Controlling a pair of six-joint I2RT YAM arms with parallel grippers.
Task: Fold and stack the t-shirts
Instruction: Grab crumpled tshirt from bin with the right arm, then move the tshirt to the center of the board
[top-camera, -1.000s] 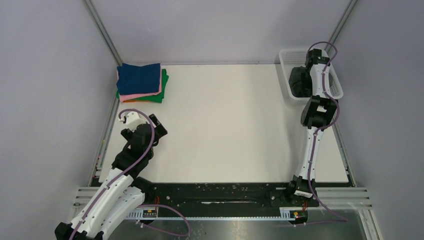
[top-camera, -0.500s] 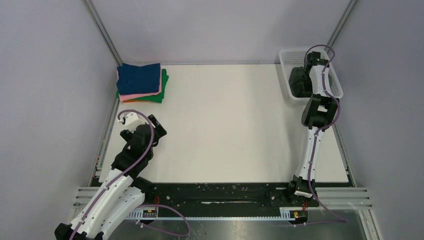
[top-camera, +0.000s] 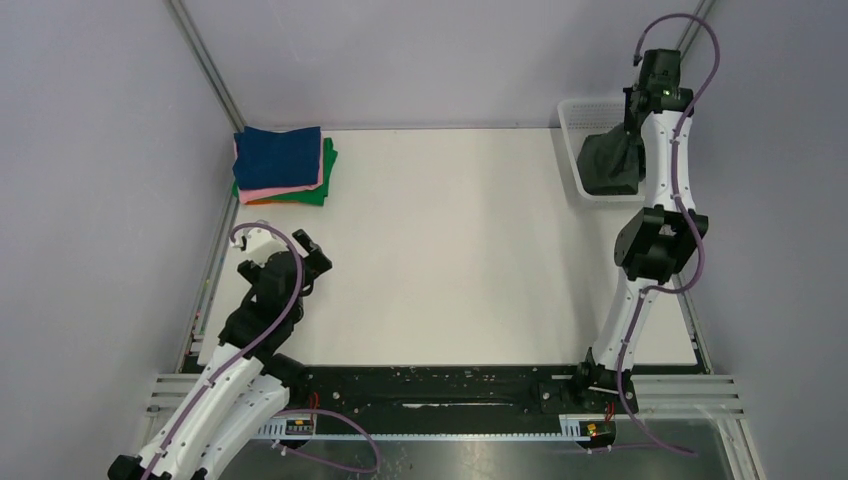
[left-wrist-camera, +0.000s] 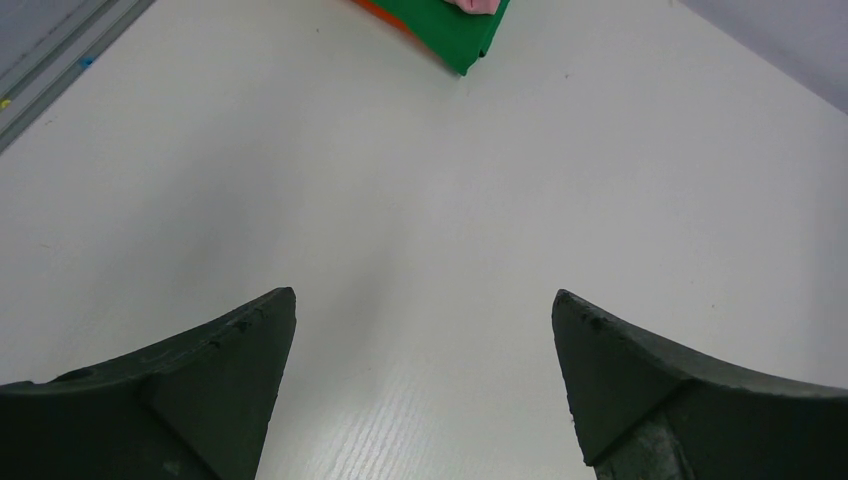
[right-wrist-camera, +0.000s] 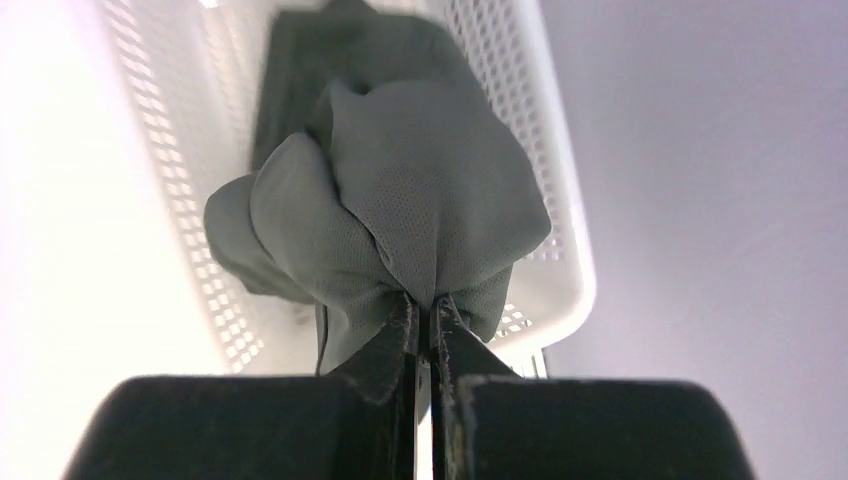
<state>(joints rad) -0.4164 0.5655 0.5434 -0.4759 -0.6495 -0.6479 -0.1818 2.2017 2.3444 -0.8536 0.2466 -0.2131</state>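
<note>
As it hangs, grey-green shirt (right-wrist-camera: 420, 200) trails into basket (right-wrist-camera: 150, 120).

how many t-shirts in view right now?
5. Four folded in the far-left stack: navy on top, with pink, orange, green below. One dark grey-green shirt hangs from the right gripper over the white basket. More may be hidden inside the basket.
</note>
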